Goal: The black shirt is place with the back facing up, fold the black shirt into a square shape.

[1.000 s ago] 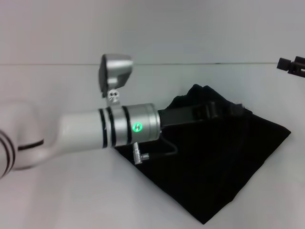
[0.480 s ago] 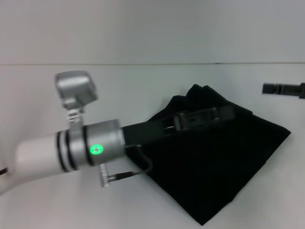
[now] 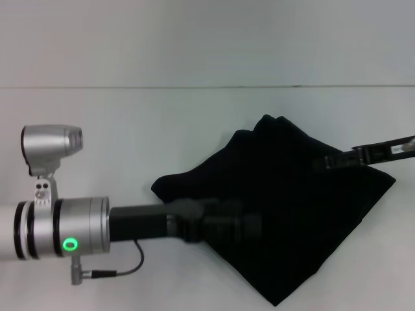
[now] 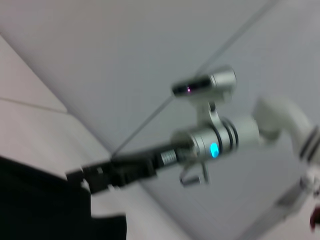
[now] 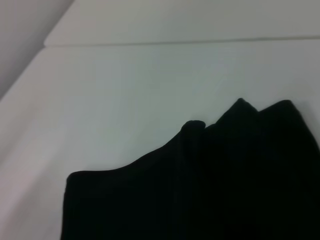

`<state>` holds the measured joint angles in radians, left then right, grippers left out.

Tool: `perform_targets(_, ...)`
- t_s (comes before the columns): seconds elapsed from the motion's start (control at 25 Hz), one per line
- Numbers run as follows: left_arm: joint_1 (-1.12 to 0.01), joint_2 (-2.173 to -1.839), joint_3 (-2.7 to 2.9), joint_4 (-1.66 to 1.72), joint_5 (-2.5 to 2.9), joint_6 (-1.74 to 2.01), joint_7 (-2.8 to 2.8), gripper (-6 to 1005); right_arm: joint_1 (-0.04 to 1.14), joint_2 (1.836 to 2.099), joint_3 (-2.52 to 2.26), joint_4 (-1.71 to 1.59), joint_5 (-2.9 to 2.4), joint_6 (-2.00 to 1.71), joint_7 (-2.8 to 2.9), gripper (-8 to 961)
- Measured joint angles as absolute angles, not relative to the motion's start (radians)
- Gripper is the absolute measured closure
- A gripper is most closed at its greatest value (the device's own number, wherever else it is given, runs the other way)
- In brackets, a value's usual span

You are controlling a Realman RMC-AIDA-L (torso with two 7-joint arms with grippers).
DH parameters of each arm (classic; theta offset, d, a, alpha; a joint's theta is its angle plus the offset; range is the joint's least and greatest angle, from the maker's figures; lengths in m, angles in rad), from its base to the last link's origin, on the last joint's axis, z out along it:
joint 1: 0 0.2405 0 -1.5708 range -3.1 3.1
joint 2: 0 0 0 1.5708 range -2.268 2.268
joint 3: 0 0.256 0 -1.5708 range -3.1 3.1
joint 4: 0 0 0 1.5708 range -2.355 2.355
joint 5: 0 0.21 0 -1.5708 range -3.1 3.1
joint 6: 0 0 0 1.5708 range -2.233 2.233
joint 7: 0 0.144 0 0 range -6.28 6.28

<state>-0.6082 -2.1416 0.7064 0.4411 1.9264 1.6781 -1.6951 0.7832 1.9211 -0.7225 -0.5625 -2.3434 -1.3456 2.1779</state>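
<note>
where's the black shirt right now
In the head view the black shirt lies folded on the white table, right of centre, with the left gripper over its near-left part and the right gripper at its far-right edge.

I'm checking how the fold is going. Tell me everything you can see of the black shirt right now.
The plain black soft fabric shirt lies folded into a rough diamond on the white table, one corner toward the robot. Its far corner is bunched in small peaks, so the shape isn't a neat square. No lettering shows. The left hand is over its left part and the right hand over its right edge; whether either touches the cloth is unclear.
</note>
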Motion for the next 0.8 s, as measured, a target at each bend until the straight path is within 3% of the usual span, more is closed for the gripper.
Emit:
perform_targets(0.12,-0.599,-2.141,0.709,0.457,1.983,1.699,-1.644,38,0.812,1.93,-0.747,-0.524,-2.351,-1.296,2.179,117)
perform_targets(0.8,-0.601,-2.14,0.72,0.461,2.02,1.709,-1.583,41,0.863,1.994,-0.83,-0.45,-2.354,-1.095,2.173,151)
